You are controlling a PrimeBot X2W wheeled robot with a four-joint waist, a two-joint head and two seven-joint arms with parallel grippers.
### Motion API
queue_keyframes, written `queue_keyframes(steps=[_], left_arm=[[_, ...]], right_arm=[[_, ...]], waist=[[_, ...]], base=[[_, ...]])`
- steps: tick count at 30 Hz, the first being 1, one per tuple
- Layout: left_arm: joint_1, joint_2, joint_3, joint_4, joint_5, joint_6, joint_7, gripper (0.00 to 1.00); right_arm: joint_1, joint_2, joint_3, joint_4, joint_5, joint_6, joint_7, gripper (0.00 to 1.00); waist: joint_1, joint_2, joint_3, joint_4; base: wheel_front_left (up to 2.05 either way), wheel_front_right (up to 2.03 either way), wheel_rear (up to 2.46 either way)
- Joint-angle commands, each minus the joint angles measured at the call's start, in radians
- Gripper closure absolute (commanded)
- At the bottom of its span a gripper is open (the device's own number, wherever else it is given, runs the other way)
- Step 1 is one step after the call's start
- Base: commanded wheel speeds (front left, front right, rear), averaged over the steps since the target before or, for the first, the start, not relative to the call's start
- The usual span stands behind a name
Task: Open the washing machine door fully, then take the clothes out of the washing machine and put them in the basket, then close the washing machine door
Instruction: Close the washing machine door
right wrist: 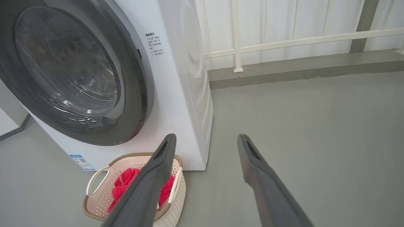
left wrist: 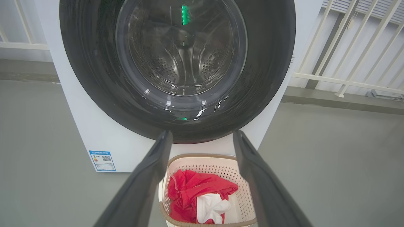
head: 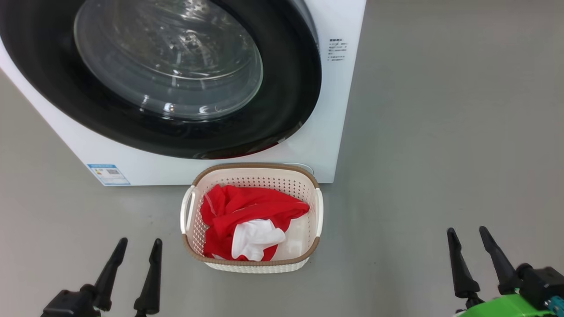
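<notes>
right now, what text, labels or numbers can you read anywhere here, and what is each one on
Nothing is legible enough to quote.
blue sticker, low on the washing machine front: QR code and small print, too small to read.
dark print block, upper right of the same front: a few short lines, too blurred to read.
basket and clothes: no writing visible.

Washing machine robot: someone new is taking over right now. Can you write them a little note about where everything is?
Left gripper: open, empty, left of the basket.
Right gripper: open, empty, further off on the basket's right.
The clothes lie in the basket, on the floor before the washing machine.
Washing machine door looks shut; no red shows behind its glass.
Done: clothes moved, door apparently closed.
Left: probably nothing; perhaps confirm the door caught.
</notes>
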Motion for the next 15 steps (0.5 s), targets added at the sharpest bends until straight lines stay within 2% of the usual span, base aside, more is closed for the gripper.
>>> queue_keyframes(steps=[1,15], left_arm=[[-0.007,0.02,0.042,-0.027,0.014,-0.006,-0.009,0.0],[-0.015,0.015,0.047,-0.037,0.0,-0.006,-0.009,0.0]], right_arm=[[0.003,-0.006,0.014,-0.036,-0.001,-0.001,-0.006,0.0],[0.008,-0.005,0.004,-0.045,0.012,-0.001,-0.006,0.0]], waist=[[0.0,0.0,0.001,-0.006],[0.0,0.0,0.011,-0.017]], base=[[0.0,0.0,0.0],[0.0,0.0,0.0]])
